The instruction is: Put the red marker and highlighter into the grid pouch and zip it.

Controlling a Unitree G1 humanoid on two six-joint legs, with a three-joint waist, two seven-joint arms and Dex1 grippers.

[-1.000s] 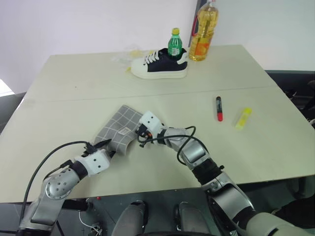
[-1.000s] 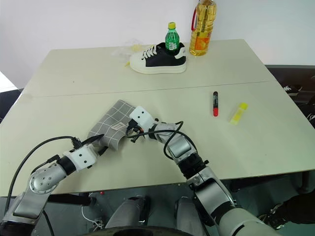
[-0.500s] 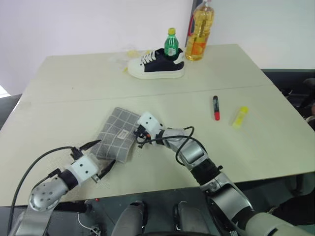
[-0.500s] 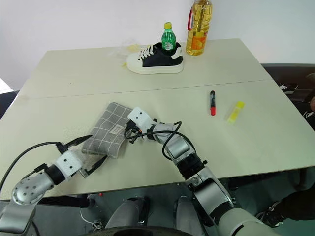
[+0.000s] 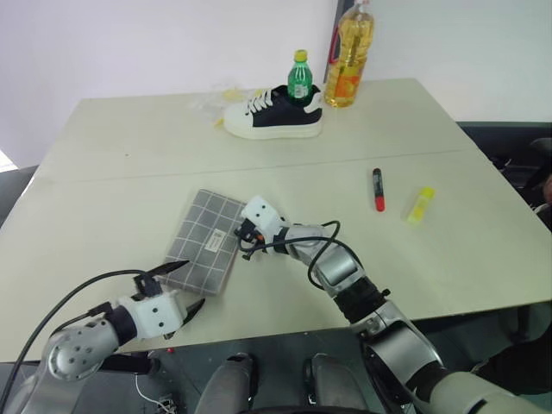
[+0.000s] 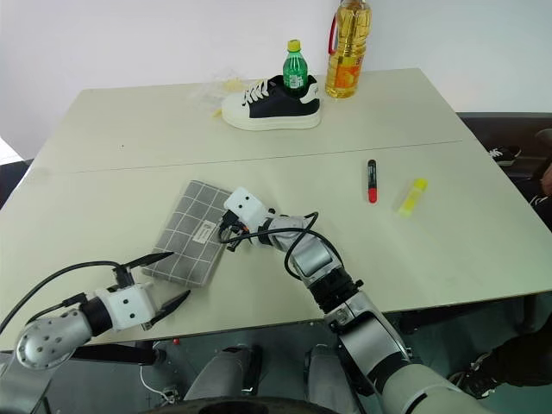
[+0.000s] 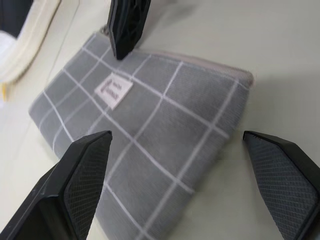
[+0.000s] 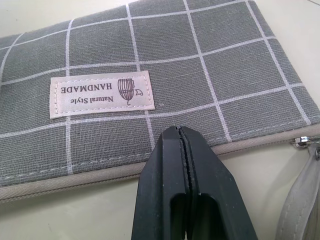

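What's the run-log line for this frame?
left gripper: open, off pouch | right gripper: shut, at zipper edge | grid pouch: flat on table | red marker, highlighter: outside pouch

Two bottles (image 5: 348, 53) — one shoe (image 5: 272, 112)

Left gripper (image 5: 175, 291) hangs wide open just off the near corner of the grid pouch (image 5: 203, 241), which lies flat (label up); right gripper (image 5: 240, 236), jaws pinched together, sits at its zipper edge.
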